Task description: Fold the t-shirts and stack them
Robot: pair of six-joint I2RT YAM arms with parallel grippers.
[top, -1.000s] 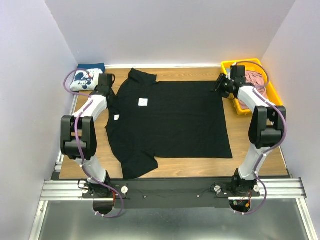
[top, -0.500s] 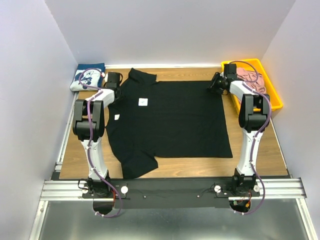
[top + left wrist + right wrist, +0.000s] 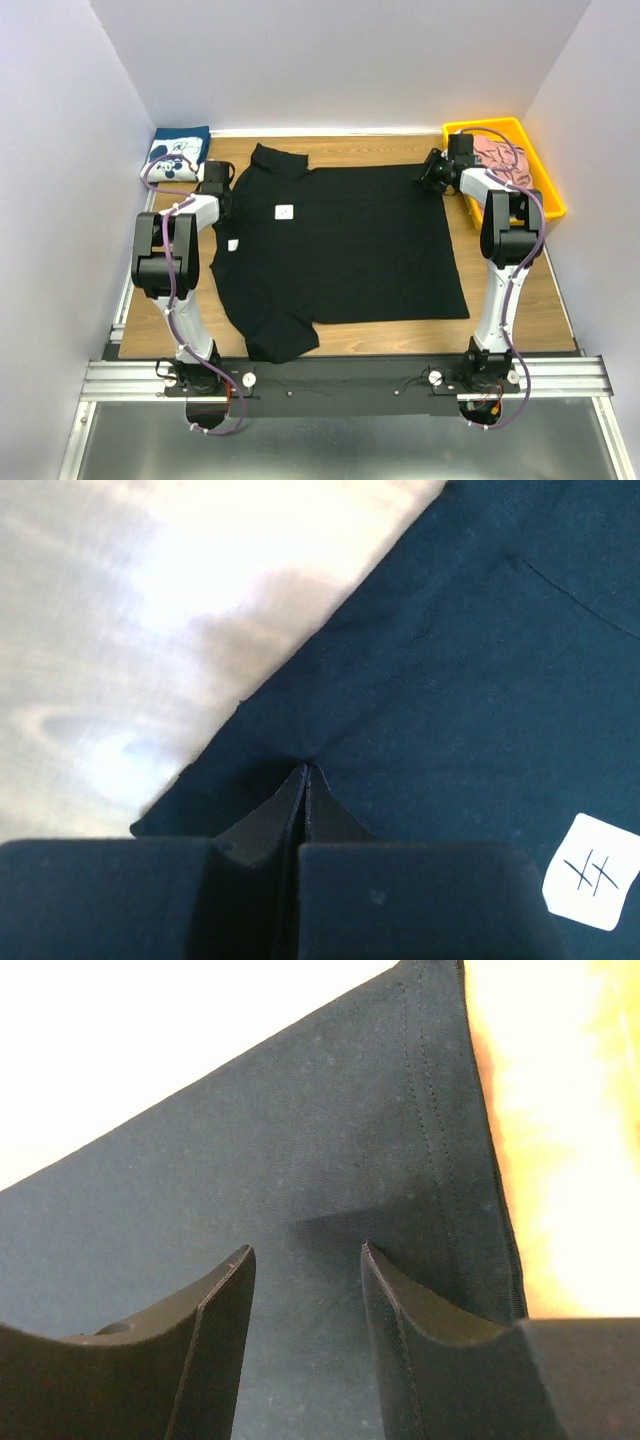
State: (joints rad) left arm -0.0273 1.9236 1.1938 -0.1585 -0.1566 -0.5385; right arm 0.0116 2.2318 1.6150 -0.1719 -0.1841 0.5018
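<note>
— Where do we see the black t-shirt (image 3: 340,240)?
— Flat mid-frame on the worktop (image 3: 370,150). Our left gripper (image 3: 305,772) pinches its upper-left edge; our right gripper (image 3: 305,1250) hangs spread over its upper-right corner.

The black t-shirt (image 3: 340,250) is lying spread flat in the middle. The navy t-shirt (image 3: 175,156), mouse print up, is sitting folded far left. The pink t-shirt (image 3: 502,156) is lying bunched in a yellow tray (image 3: 547,197).

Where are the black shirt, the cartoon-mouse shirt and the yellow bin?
black t-shirt (image 3: 350,250), top view, middle of its body.
navy mouse-print t-shirt (image 3: 168,155), top view, its white print.
yellow bin (image 3: 543,172), top view, right rim.
</note>
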